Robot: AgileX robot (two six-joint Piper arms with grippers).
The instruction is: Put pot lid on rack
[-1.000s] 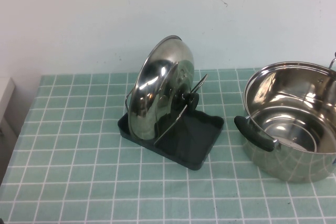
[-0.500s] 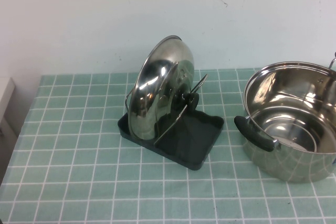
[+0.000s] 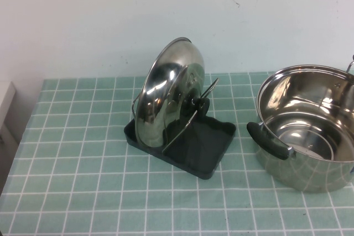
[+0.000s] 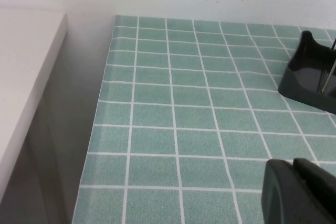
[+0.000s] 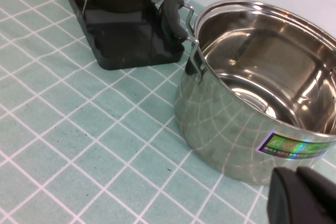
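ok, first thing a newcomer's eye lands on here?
The shiny pot lid, standing on edge in the dark rack mid-table. Next, the open steel pot to its right. Both tools sit back from them, the left tool by the table's left edge and the right tool beside the pot.

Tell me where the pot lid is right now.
In the high view the pot lid stands on edge in the rack at table centre, left of the pot; neither the left gripper nor right gripper touches it.
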